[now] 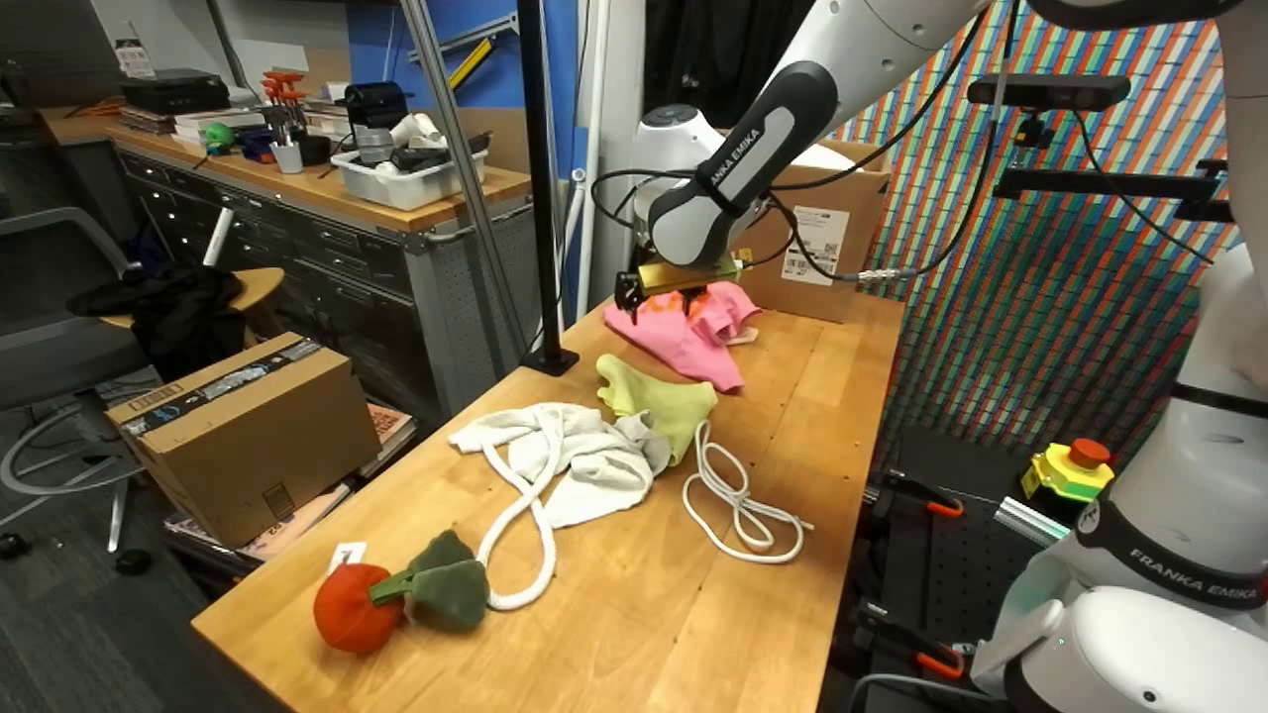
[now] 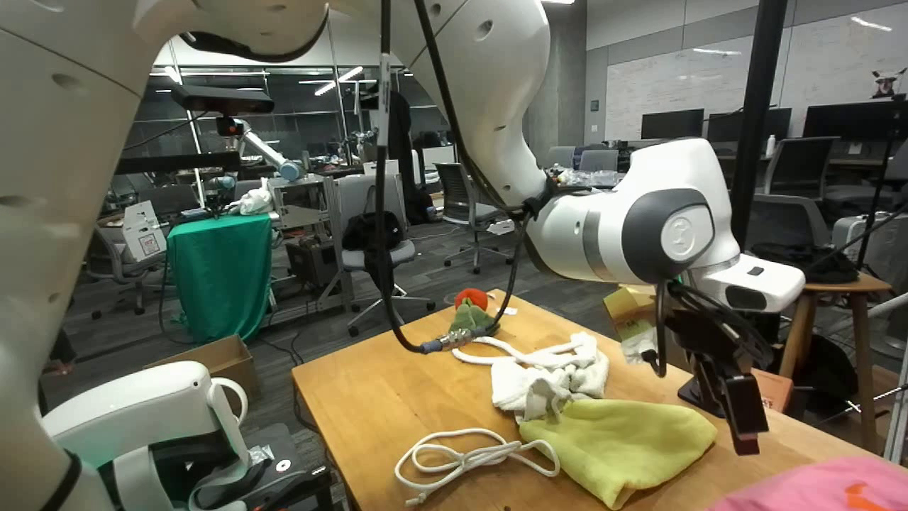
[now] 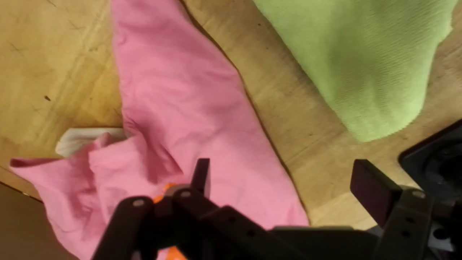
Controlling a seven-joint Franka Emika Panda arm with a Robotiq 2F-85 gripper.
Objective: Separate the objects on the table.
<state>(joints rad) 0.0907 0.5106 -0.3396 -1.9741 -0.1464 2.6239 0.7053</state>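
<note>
Wrist view: gripper [image 3: 283, 177] stands with jaws wide apart, nothing held, straddling the right edge of the pink cloth [image 3: 202, 108]; contact cannot be told. Governing relation, as judged: the yellow-green cloth [image 3: 371, 57] lies up and to the right of the jaw gap, blunt tip pointing down the frame, a strip of tabletop [image 3: 285, 97] between it and the pink cloth, whose long axis runs from upper left to lower right. Pink cloth reads as parted, bar a pale scrap [image 3: 77, 141] at its left fold. Yellow-green cloth is probably next, since it touches the white cloth [image 1: 604, 485] in both exterior views. Thin rope [image 1: 741, 500] meets its edge; may drag along. Thick cord [image 1: 548, 555] lies over the white cloth and loops lower left toward the green plush [image 1: 451, 584], itself against the red plush [image 1: 359, 607]. Possible obstruction: black post base [image 3: 435, 162], right edge of wrist view.
</note>
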